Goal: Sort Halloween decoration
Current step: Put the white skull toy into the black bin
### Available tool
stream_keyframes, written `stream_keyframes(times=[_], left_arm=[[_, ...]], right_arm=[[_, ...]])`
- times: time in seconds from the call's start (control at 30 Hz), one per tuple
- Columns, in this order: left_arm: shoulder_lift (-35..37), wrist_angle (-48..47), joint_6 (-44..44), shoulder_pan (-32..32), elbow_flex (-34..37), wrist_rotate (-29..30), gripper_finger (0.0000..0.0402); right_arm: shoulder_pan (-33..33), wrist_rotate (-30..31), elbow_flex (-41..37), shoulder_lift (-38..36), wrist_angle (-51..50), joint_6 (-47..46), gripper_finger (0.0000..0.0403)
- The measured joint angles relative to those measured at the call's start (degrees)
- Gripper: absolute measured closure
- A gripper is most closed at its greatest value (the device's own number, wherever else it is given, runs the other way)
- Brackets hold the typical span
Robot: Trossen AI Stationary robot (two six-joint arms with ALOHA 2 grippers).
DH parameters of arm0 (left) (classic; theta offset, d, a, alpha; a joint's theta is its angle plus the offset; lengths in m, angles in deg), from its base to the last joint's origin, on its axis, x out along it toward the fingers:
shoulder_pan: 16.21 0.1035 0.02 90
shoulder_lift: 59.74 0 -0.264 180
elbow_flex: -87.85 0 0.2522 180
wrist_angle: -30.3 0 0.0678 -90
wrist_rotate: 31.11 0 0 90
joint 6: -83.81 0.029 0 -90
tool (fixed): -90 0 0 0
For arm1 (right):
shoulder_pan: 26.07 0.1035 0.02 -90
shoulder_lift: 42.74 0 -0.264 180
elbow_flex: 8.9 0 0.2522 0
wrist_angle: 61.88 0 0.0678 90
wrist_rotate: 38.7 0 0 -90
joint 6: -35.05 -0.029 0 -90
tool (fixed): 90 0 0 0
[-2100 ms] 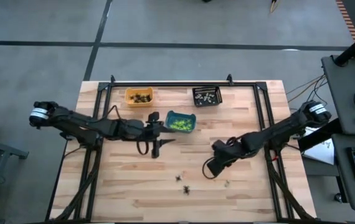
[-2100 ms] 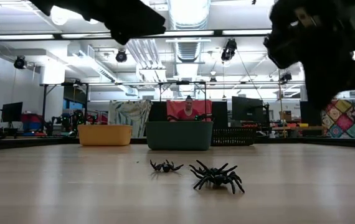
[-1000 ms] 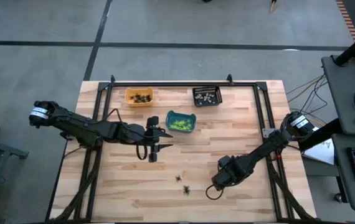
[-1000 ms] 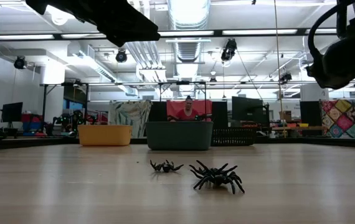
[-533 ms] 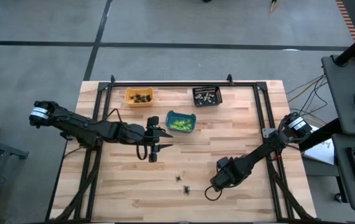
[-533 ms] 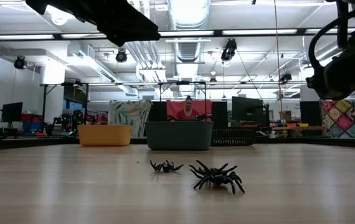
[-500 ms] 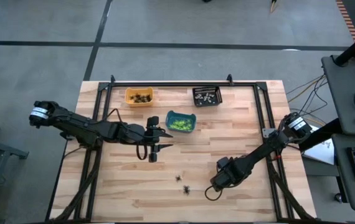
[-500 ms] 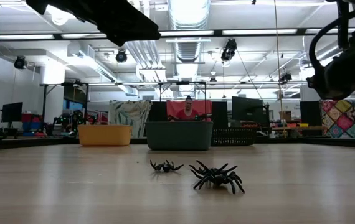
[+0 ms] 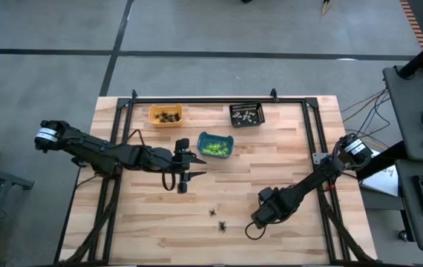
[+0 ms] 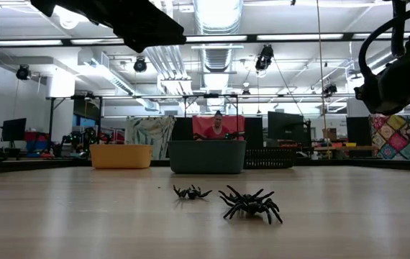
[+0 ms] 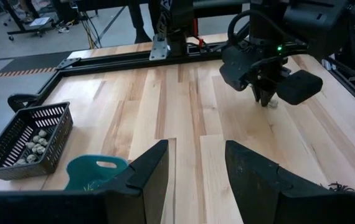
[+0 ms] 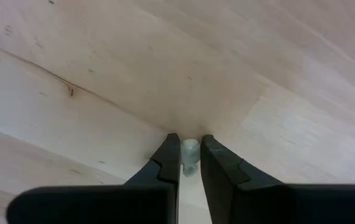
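the right end effector (image 12: 189, 163) is down at the desk (image 9: 293, 148) in the lower right of the high view, pinching a pale trinket (image 12: 190, 151). the left end effector (image 11: 193, 168) hangs spread at centre left. two black spiders (image 10: 249, 203) lie at lower centre.

My right arm reaches in from the table's right edge, elbow low, wrist pitched down near the front of the table. My right gripper (image 12: 190, 155) points at the wood, its two dark fingers (image 12: 166, 163) pinched close on a small pale trinket (image 12: 190, 151). My left arm stretches from the left side toward the table's middle, and my left gripper (image 11: 196, 163) hangs above the wood with its fingers spread apart, holding nothing.
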Motion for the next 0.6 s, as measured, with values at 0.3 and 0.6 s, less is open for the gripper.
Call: stream_keyframes(times=[0.3,0.6], left_arm=[[-0.07,1.05,0.0,0.0,0.0,0.0,0.026],[-0.39,1.96,0.76,0.0,0.0,0.0,0.026]], right_arm=[[-0.02,3.31,-0.16,-1.41,-1.25,1.01,0.038],[-1.7,21.68,-0.32,-9.08,-1.45,5.02,0.0383]])
